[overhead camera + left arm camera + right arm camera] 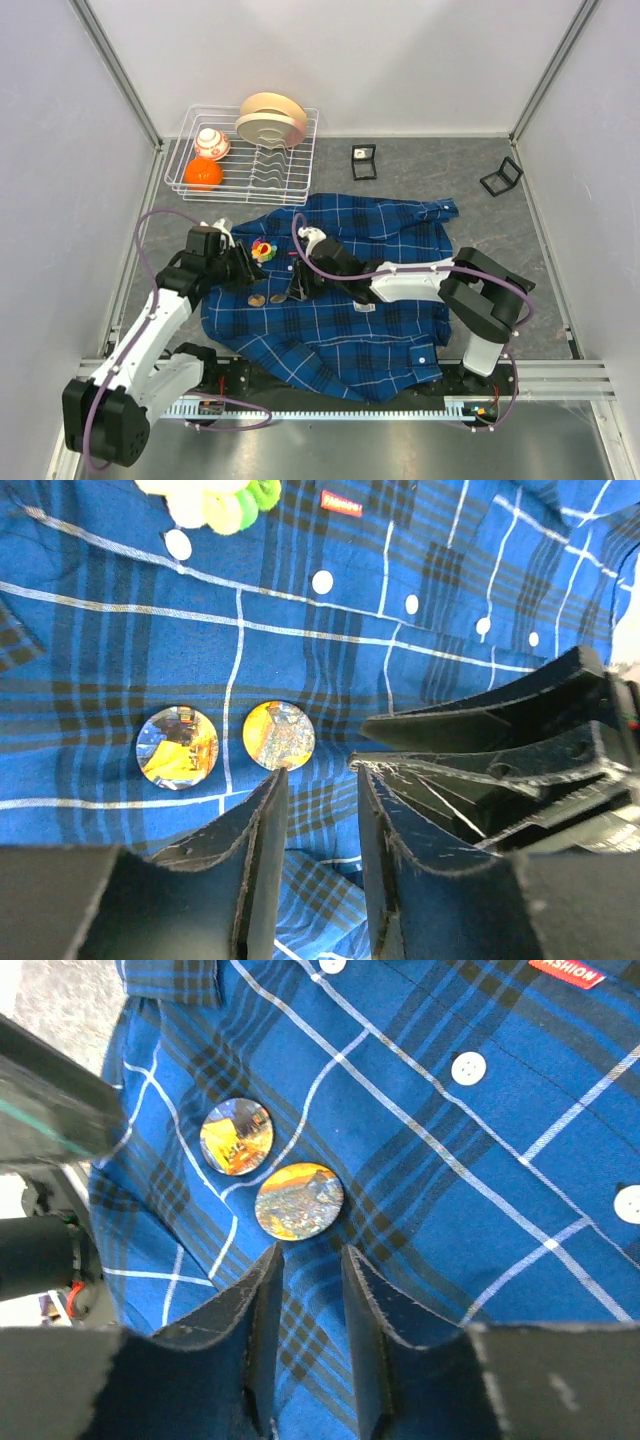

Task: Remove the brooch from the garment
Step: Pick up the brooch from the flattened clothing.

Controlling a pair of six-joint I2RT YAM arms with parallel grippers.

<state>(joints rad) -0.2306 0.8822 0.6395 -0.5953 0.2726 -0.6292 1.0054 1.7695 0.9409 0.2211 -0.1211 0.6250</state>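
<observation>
Both jaws half-open, empty: left gripper (pixel 320 775) should pin the dark-blue plaid shirt (pixel 480 1210) while right gripper (pixel 311 1250) pinches the round orange-blue brooch (pixel 299 1201).

Black left gripper (pixel 320 775) and black right gripper (pixel 312 1250) crowd together over the dark-blue plaid shirt (pixel 350 340) — each obstructs the other's path.

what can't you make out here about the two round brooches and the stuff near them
Pin backs: hidden under the faces of the orange brooch and the blue-yellow brooch, both wrist views.
Their pictures: too small in the top view.
Fluffy toy: cut off by the left wrist view's top edge.
Red label: cut by the right wrist view's top edge.
</observation>
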